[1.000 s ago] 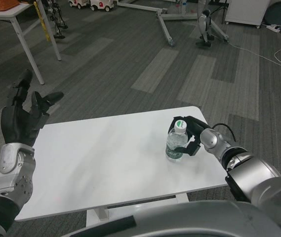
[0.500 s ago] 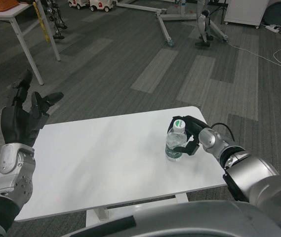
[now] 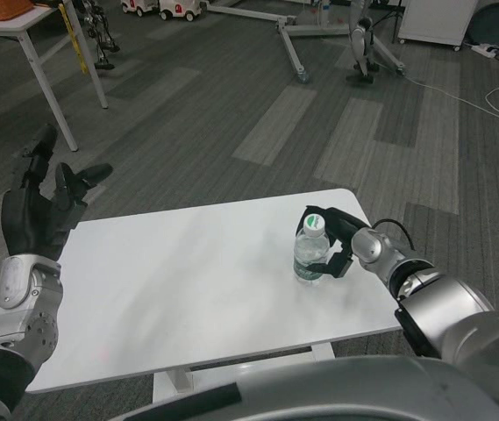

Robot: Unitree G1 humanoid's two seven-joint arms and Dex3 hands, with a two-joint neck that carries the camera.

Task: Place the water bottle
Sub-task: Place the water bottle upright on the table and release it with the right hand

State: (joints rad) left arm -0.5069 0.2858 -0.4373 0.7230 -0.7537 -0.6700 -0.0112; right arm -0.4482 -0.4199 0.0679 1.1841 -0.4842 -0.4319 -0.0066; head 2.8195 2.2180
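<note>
Right hand (image 3: 335,241) wraps the water bottle (image 3: 311,251), upright on the white surface (image 3: 188,289), right of frame centre. Left hand (image 3: 40,203) at left edge, fingers spread, holding nothing, off the surface.

Both arms are shiny silver with round, smooth parts. The left hand (image 3: 37,210) and right hand (image 3: 340,239) are black. A thin black cable loops by the right wrist.

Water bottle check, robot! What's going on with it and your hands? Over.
Right hand gripping the water bottle. Bottle upright on the white table, right side. Left hand open, raised off the table's left edge. Nothing in the way.
</note>
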